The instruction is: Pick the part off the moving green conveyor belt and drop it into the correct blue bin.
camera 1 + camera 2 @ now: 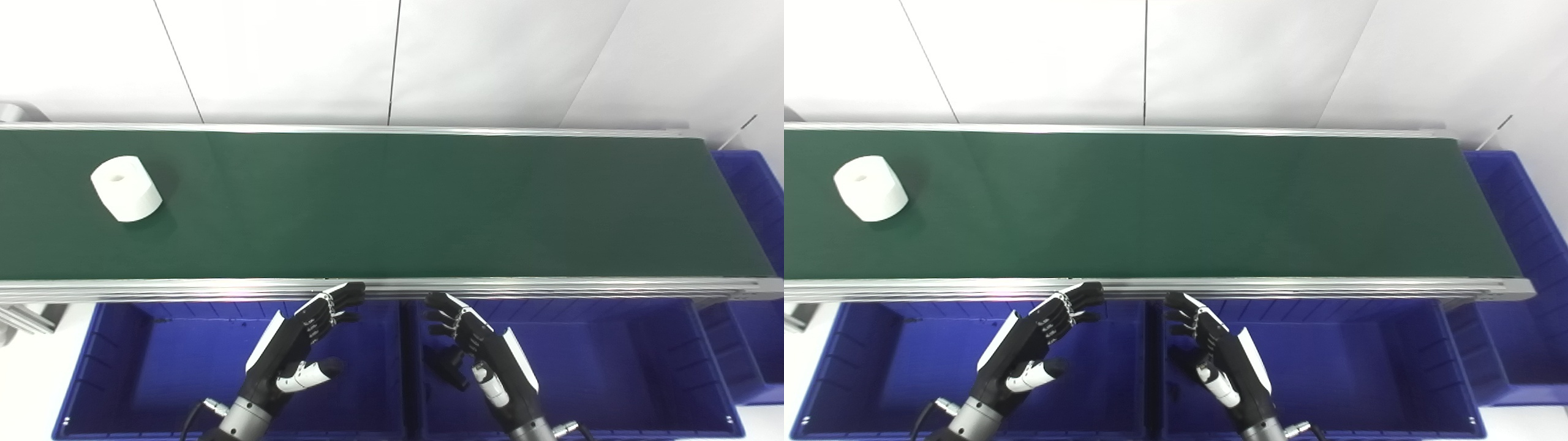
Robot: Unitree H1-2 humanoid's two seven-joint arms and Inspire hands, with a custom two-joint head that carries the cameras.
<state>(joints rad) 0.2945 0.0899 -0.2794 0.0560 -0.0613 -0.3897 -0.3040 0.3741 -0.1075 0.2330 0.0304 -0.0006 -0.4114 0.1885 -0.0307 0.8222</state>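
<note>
A white cylindrical part (126,187) with a small hole in its top stands on the green conveyor belt (392,208) at the far left. Below the belt's near rail, my left hand (300,343) hovers open over the left blue bin (122,367), fingers spread and holding nothing. My right hand (474,346) is open too, above the right blue bin (612,367), palm facing the left hand. Both hands are far to the right of the part and short of the belt.
A third blue bin (753,202) sits past the belt's right end. Aluminium rails (392,286) run along the belt's front and back edges. A white wall stands behind the conveyor.
</note>
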